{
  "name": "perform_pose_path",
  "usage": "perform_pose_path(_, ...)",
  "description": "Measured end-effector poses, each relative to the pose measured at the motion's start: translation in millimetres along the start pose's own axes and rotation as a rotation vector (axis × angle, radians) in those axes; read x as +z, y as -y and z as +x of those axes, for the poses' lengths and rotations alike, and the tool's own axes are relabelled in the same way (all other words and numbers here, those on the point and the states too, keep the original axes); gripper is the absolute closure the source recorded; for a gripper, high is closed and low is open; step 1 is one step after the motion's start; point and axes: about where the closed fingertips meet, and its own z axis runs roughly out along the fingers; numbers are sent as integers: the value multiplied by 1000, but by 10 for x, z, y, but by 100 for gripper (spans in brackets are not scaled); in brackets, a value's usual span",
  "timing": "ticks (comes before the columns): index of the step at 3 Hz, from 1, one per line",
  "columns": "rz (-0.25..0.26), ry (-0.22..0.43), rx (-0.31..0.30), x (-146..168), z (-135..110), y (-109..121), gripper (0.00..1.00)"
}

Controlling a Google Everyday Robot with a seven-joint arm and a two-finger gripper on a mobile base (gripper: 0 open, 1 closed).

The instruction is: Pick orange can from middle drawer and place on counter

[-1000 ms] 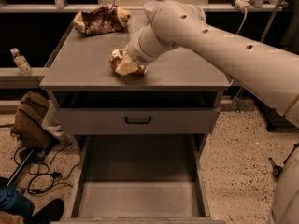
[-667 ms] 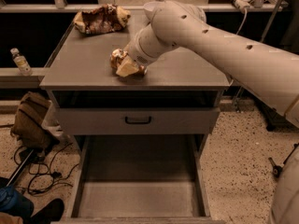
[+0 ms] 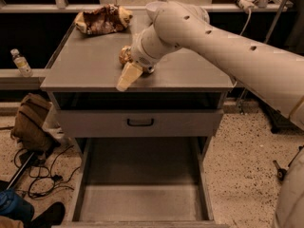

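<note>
Seeing the hand [image 3: 128, 77] low over the front of the surface [image 3: 85, 65], angled down-left toward the front edge. It is wide open and grips nothing. Reading the orange can [image 3: 125, 55] as resting on the surface, just behind the hand, partly hidden by the wrist (touching or not: unclear). Noting the middle drawer [image 3: 142, 194] standing open below a shut drawer front [image 3: 95, 123]. Spotting a crumpled snack bag [image 3: 102, 19] at back-left of the surface, well apart from the can.
</note>
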Motion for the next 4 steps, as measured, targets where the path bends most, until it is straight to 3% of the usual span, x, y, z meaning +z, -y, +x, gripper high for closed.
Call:
perform_pose_path(1, 27, -39, 21, -303, -104, 114, 0)
perform_pose_path(2, 112, -112, 19, -982, -432, 353, 0)
perform_pose_path(3, 254, -150, -15, -1935, -930, 510, 0)
perform_pose_path(4, 253, -149, -15, -1927, -928, 509, 0)
